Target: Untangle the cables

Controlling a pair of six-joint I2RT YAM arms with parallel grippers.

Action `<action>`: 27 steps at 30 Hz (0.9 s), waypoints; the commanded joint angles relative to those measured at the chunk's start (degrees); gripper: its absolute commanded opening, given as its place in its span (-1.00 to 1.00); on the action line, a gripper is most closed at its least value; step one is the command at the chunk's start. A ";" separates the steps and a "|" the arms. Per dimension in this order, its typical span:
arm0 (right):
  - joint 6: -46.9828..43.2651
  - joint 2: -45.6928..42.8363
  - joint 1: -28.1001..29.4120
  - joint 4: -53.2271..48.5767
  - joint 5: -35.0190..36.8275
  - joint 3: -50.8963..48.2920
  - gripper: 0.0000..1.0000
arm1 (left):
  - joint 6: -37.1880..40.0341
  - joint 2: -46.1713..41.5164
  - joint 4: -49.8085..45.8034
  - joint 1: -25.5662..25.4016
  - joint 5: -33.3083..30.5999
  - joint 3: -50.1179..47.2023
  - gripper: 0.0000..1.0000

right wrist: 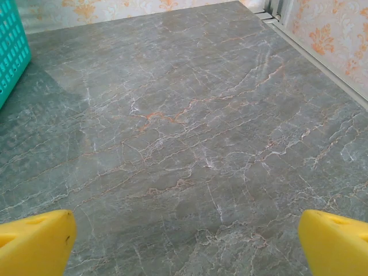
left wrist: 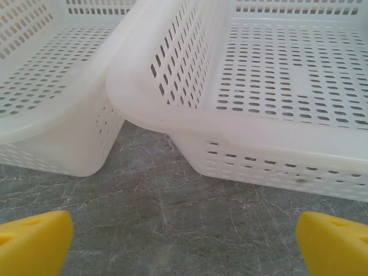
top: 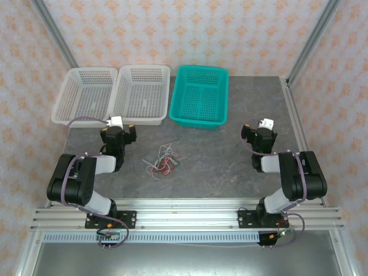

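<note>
Left gripper (left wrist: 184, 253) and right gripper (right wrist: 185, 250) both wide open, holding nothing. The cables (top: 164, 161) sit in a tangled bunch between them, closer to the left one.

A robot lab cell: aluminium frame posts (top: 56, 34) and wallpaper-patterned panels (top: 190, 29) enclose a marble-look table (top: 218, 167).
</note>
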 commanded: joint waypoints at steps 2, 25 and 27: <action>-0.23 -0.43 -0.30 0.00 -0.09 0.81 0.98 | 0.80 -0.37 1.77 -0.18 -0.27 -0.04 1.00; -0.27 -9.98 0.90 -8.58 1.51 1.02 0.98 | 0.80 -0.32 1.77 -0.18 -0.29 -0.04 1.00; 3.97 -17.50 0.93 -16.17 3.32 1.30 0.98 | 0.81 -0.37 1.77 -0.22 -0.20 -0.04 1.00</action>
